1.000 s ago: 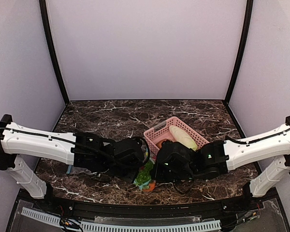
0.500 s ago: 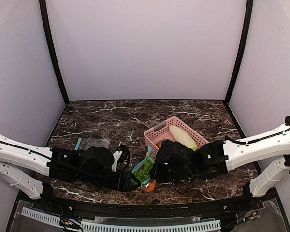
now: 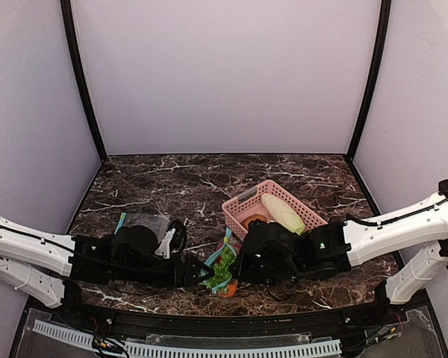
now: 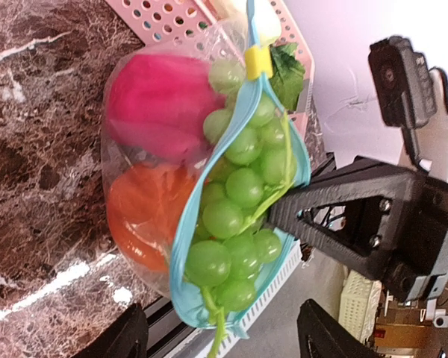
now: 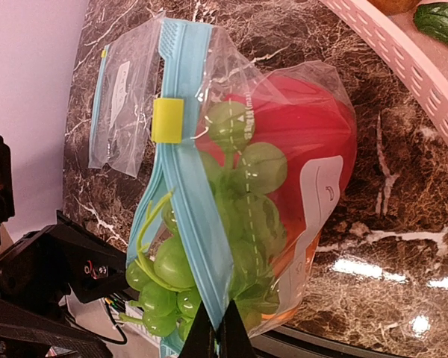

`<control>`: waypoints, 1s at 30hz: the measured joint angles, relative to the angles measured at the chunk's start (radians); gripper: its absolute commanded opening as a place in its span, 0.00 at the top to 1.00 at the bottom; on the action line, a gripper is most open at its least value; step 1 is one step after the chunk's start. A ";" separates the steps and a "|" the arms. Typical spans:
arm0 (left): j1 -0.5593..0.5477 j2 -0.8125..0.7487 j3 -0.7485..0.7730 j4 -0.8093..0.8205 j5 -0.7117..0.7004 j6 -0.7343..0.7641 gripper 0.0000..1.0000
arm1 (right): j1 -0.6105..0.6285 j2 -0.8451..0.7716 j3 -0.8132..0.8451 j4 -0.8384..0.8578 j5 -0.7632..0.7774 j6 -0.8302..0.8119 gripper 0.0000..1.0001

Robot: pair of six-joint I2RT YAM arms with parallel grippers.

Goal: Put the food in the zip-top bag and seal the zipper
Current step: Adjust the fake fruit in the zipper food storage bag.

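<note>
Working over a dark marbled worktop (image 3: pixel 149 183), with a pink basket (image 3: pixel 241 195) right of centre in the top view and a spare clear bag (image 3: pixel 143 222) lying flat at lower left.

Holding the zip-top bag (image 3: pixel 222 262) at lower centre of that view, just below the basket's near corner, between the two arms. Pinching it with the right fingers (image 5: pixel 216 337), closed tight on one zipper lip about midway along the mouth, at the bottom edge of the right wrist view. Hovering the left fingers (image 3: pixel 200 271) just left of the bag, spread wide and gripping nothing, with the bag's lower end lying beyond the gap between them.

Bulging with a red fruit (image 4: pixel 160 104) and an orange fruit (image 4: pixel 145 212) against the clear wall, and with a grape bunch (image 4: pixel 243 201) crowding the mouth, stem and a few grapes poking past the blue lips; not sealing yet.

Running top to bottom in both wrist views, long axis along the blue strip, with the yellow slider (image 5: pixel 168 119) at the upper end, well apart from both sets of fingers. Judging the next move as turning on that: probably tucking the grapes in with the free left fingers, already near the mouth, then travelling up the strip to the slider.
</note>
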 measured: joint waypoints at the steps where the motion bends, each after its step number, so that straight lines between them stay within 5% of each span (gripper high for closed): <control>1: 0.008 -0.004 -0.001 0.015 0.000 -0.004 0.33 | 0.000 0.000 0.000 0.004 -0.002 0.000 1.00; 21: 0.047 0.088 -0.002 0.093 0.103 -0.024 0.64 | 0.000 0.000 -0.010 0.034 -0.007 0.000 1.00; 30: 0.047 0.156 0.012 0.124 0.129 -0.010 0.92 | 0.000 -0.006 -0.029 0.046 -0.011 0.003 1.00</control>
